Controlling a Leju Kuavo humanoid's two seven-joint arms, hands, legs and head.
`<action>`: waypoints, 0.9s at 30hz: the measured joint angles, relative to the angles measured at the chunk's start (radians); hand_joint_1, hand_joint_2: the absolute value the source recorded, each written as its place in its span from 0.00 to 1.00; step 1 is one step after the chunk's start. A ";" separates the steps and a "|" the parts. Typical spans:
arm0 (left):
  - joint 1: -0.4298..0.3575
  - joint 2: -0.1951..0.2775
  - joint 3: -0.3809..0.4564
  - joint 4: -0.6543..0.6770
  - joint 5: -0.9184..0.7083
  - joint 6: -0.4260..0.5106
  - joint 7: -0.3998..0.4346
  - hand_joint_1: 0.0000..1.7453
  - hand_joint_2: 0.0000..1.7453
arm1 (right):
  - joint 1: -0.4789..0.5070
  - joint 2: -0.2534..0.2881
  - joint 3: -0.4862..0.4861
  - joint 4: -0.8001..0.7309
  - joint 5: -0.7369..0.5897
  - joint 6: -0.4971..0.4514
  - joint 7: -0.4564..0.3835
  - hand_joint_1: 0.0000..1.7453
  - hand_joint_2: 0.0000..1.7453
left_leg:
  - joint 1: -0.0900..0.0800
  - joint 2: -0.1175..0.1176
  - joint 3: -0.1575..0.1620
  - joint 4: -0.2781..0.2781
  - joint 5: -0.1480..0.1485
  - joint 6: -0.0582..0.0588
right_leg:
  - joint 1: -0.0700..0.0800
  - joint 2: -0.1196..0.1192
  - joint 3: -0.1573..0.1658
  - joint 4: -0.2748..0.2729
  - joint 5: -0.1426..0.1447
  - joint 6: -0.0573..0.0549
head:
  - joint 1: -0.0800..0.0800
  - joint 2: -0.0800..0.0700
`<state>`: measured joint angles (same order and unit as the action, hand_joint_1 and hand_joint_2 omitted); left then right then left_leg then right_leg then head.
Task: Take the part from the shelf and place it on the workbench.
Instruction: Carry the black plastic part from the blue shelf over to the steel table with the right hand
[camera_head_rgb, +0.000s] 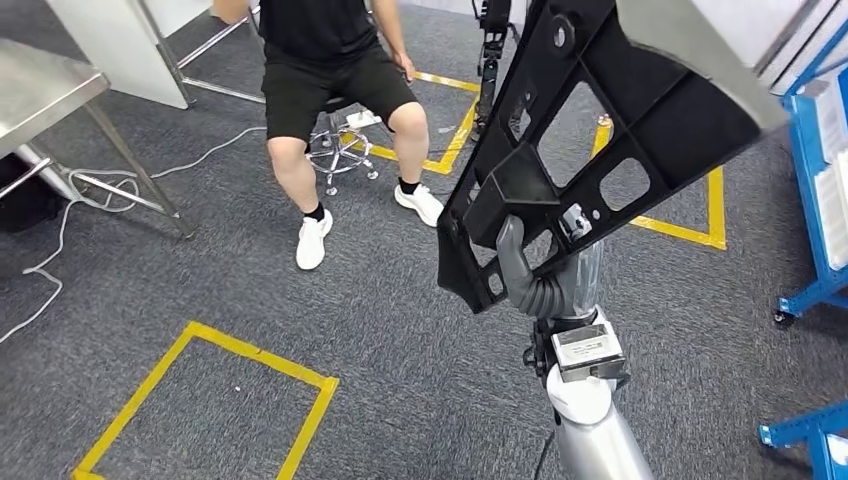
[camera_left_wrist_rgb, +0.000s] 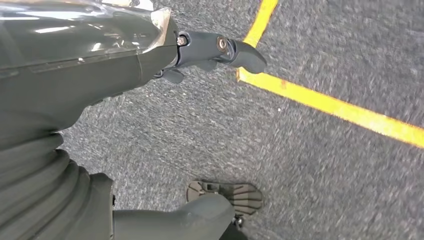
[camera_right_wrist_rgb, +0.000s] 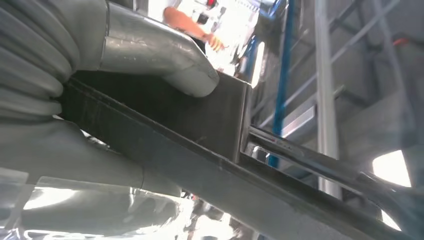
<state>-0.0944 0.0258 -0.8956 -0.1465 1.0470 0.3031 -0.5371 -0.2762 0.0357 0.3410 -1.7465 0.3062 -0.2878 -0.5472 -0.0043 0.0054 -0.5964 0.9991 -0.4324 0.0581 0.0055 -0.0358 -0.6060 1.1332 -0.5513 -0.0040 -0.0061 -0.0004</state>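
My right hand (camera_head_rgb: 545, 280) grips the large black part (camera_head_rgb: 600, 130), a flat frame with several cut-outs, and holds it up high and tilted in the head view. In the right wrist view the thumb (camera_right_wrist_rgb: 160, 60) presses on the part's black edge (camera_right_wrist_rgb: 200, 130). The steel workbench (camera_head_rgb: 40, 90) stands at the far left. The blue shelf (camera_head_rgb: 815, 200) is at the right edge. My left hand (camera_left_wrist_rgb: 100, 65) hangs over the grey carpet with its fingers apart and nothing in it.
A person in black (camera_head_rgb: 330, 60) sits on a wheeled stool (camera_head_rgb: 340, 150) ahead, to the right of the workbench. Yellow tape squares (camera_head_rgb: 210, 400) mark the carpet. A white cable (camera_head_rgb: 80, 200) trails under the bench. A blue rack foot (camera_head_rgb: 800, 430) sits at the lower right.
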 joint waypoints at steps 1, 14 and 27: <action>-0.002 0.000 -0.001 0.000 -0.001 0.003 -0.001 0.00 1.00 | -0.002 -0.003 -0.002 0.003 -0.004 -0.001 0.000 1.00 1.00 | 0.002 -0.014 0.000 -0.001 0.001 0.002 | -0.004 0.020 -0.032 0.067 -0.026 -0.001 | 0.001 0.000; 0.005 0.001 -0.010 0.001 0.000 0.042 0.015 0.00 1.00 | -0.003 -0.028 -0.006 0.033 -0.026 -0.025 -0.005 1.00 1.00 | 0.018 -0.095 -0.033 0.059 -0.036 -0.053 | -0.038 0.049 0.026 -0.106 0.078 0.011 | -0.001 0.000; -0.002 -0.002 -0.021 0.001 0.005 0.058 0.006 0.00 1.00 | -0.012 -0.026 -0.008 0.059 -0.030 -0.034 -0.004 1.00 1.00 | -0.002 0.032 -0.032 0.025 -0.002 -0.026 | -0.009 -0.085 0.055 -0.114 0.048 0.013 | -0.007 0.000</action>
<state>-0.0964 0.0239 -0.9171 -0.1457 1.0516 0.3615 -0.5316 -0.2881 0.0099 0.3332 -1.6875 0.2764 -0.3220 -0.5516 -0.0066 0.0378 -0.6282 1.0238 -0.4344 0.0317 -0.0039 -0.1205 -0.5507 1.0189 -0.5034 0.0090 -0.0130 -0.0004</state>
